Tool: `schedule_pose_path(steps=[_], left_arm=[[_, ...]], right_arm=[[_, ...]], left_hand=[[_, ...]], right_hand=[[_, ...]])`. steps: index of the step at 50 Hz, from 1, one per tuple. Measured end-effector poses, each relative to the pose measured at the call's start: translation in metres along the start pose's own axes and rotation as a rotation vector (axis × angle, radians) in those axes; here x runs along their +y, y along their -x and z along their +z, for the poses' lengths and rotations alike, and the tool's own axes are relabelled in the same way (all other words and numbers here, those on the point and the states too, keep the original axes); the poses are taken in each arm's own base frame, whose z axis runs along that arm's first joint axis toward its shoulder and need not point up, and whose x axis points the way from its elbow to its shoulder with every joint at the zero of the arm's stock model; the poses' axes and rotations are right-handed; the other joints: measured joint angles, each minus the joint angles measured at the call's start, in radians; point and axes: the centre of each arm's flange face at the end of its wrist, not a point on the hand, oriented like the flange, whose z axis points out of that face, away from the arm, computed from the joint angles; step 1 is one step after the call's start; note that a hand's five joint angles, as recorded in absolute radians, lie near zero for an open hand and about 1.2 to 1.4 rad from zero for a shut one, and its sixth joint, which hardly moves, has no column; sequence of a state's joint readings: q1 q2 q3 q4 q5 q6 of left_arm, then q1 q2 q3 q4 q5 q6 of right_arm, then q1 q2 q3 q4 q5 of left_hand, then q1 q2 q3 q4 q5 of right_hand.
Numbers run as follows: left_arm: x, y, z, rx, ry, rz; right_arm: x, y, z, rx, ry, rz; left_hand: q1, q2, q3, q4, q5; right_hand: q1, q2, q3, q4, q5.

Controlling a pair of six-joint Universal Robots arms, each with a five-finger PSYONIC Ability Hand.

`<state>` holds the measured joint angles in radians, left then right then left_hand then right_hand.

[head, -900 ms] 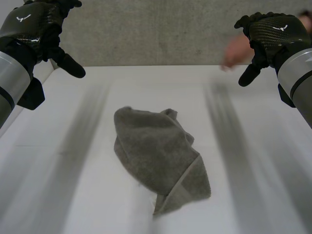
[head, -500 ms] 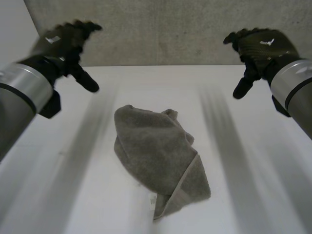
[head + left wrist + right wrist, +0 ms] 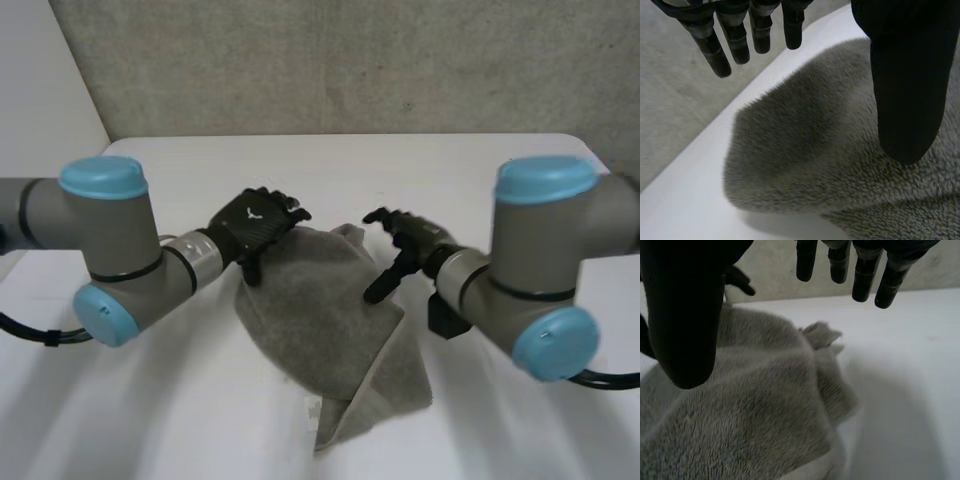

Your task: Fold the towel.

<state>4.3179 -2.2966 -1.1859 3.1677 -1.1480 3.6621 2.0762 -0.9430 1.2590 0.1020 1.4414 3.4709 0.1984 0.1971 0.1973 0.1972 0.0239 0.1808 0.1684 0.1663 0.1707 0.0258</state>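
Left hand (image 3: pixel 258 222): open, fingers (image 3: pixel 735 42) straight and spread away from the thumb, nothing between them. Poised just over the towel (image 3: pixel 320 310) at its far left edge; impossible to tell whether touching.

Right hand (image 3: pixel 405 248): likewise open and empty, thumb (image 3: pixel 685 315) held apart from straight fingers. Just over the towel's far right edge, beside a small upstanding flap (image 3: pixel 820 335) of cloth.

Between the two hands, the towel itself: not yet folded, a crumpled grey heap, layers lapped over one another. Pale hem (image 3: pixel 375 385) showing along its near right side. Near tip pointing away from both hands. All round the towel, bare white table (image 3: pixel 150 430).

Likely trouble from here: closing on the rounded top of the heap instead of a true corner, so catching several layers at once and lifting a lump, not a sheet. Equally possible: each hand taking a fold from a different layer, leaving the cloth twisted once drawn apart. Also a shallow pinch on thick pile, apt to slip free mid-lift. Probably safer to seek out the hem first.
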Motion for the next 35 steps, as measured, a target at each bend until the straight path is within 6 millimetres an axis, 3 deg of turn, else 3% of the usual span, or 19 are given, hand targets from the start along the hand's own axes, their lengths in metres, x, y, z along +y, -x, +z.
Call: schedule_pose_path(steps=[6,9,10,11,12,17,20,23,24,25,28,29,33,35], left_arm=[[0.017,-0.005,0.013,0.030,0.014,-0.011],[0.021,-0.005,0.017,0.028,0.016,-0.014],[0.022,-0.004,0.019,0.024,0.011,-0.011],[0.022,-0.004,0.019,0.021,0.007,-0.009],[0.021,-0.002,0.022,0.009,-0.008,-0.002],[0.011,0.008,0.028,-0.043,-0.073,0.034],[0.003,0.015,0.030,-0.075,-0.108,0.052],[-0.026,0.029,0.032,-0.145,-0.190,0.082],[-0.026,0.029,0.032,-0.145,-0.190,0.082],[-0.046,0.035,0.030,-0.183,-0.237,0.090],[-0.085,0.046,0.023,-0.256,-0.322,0.067],[-0.112,0.054,0.014,-0.309,-0.383,0.031],[-0.171,0.073,-0.020,-0.440,-0.526,-0.137],[-0.183,0.077,-0.032,-0.476,-0.560,-0.211]], right_arm=[[0.026,0.007,0.020,-0.001,0.015,-0.029],[0.033,0.009,0.026,0.010,0.015,-0.054],[0.035,0.009,0.028,0.014,0.014,-0.069],[0.036,0.010,0.029,0.019,0.013,-0.082],[0.036,0.010,0.032,0.026,0.009,-0.110],[0.026,0.013,0.036,0.030,-0.035,-0.200],[0.011,0.017,0.038,0.021,-0.087,-0.226],[-0.032,0.030,0.036,-0.006,-0.237,-0.267],[-0.032,0.030,0.036,-0.006,-0.237,-0.267],[-0.061,0.039,0.032,-0.022,-0.336,-0.291],[-0.106,0.054,0.019,-0.041,-0.499,-0.330],[-0.136,0.064,0.007,-0.052,-0.611,-0.355],[-0.197,0.086,-0.030,-0.078,-0.870,-0.402],[-0.209,0.092,-0.041,-0.088,-0.927,-0.415]], left_hand=[[0.142,0.143,0.133,0.135,0.130],[0.262,0.244,0.244,0.245,0.242],[0.422,0.426,0.425,0.413,0.407],[0.502,0.506,0.506,0.506,0.497],[0.662,0.661,0.660,0.661,0.653],[0.907,0.945,0.934,0.948,0.918],[0.936,0.989,0.980,0.996,0.952],[0.937,1.004,0.992,1.011,0.963],[0.937,1.004,0.992,1.011,0.963],[0.937,1.005,0.997,1.014,0.963],[0.937,1.008,1.001,1.015,0.963],[0.937,1.009,1.002,1.017,0.963],[0.937,1.010,1.007,1.019,0.963],[0.937,1.010,1.009,1.019,0.963]], right_hand=[[0.062,0.043,0.045,0.038,0.008],[0.230,0.188,0.178,0.173,0.139],[0.399,0.322,0.323,0.318,0.285],[0.421,0.363,0.364,0.360,0.305],[0.623,0.535,0.536,0.517,0.481],[1.097,0.951,0.950,0.943,0.905],[1.124,0.974,0.975,0.974,0.927],[1.169,1.013,1.014,1.013,0.969],[1.169,1.013,1.014,1.013,0.969],[1.191,1.033,1.036,1.034,0.992],[1.197,1.036,1.043,1.039,0.996],[1.198,1.037,1.045,1.042,0.999],[1.203,1.040,1.047,1.044,1.000],[1.203,1.040,1.047,1.044,1.001]])
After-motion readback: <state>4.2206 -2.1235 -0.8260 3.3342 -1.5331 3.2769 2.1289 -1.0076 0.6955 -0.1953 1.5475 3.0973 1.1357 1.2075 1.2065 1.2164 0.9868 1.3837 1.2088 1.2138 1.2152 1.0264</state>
